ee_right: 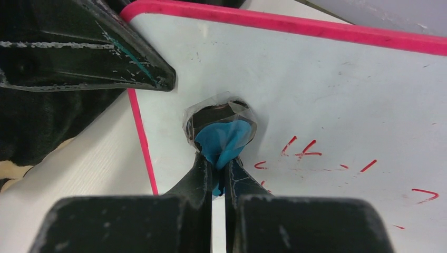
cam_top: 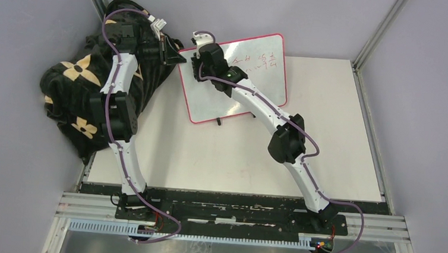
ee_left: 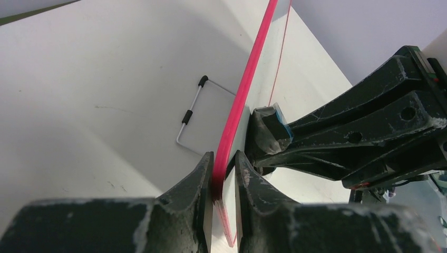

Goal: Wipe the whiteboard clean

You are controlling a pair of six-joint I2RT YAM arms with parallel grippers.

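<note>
While your left claw (ee_left: 224,163) clamps whiteboard (cam_top: 211,102) by pink frame (ee_left: 248,89), board tilted, back-centre on desk (cam_top: 219,156), your right claw (ee_right: 219,163) pinches blue eraser (ee_right: 224,139), pressed to board face beside red marks (ee_right: 300,150).

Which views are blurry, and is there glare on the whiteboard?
Top external: sharp, bright glare on the pink-framed white rectangular whiteboard. Left wrist: black left fingers clamping its edge look soft. Right wrist: black right fingers on the small blue eraser blur; red marks clear.

The whiteboard (cam_top: 270,76) gleams smooth and glossy, its pink frame (ee_right: 295,23) shiny plastic, the left gripper (ee_left: 224,158) scuffed matt black, soft patterned cloth (cam_top: 72,92) at nine o'clock.
</note>
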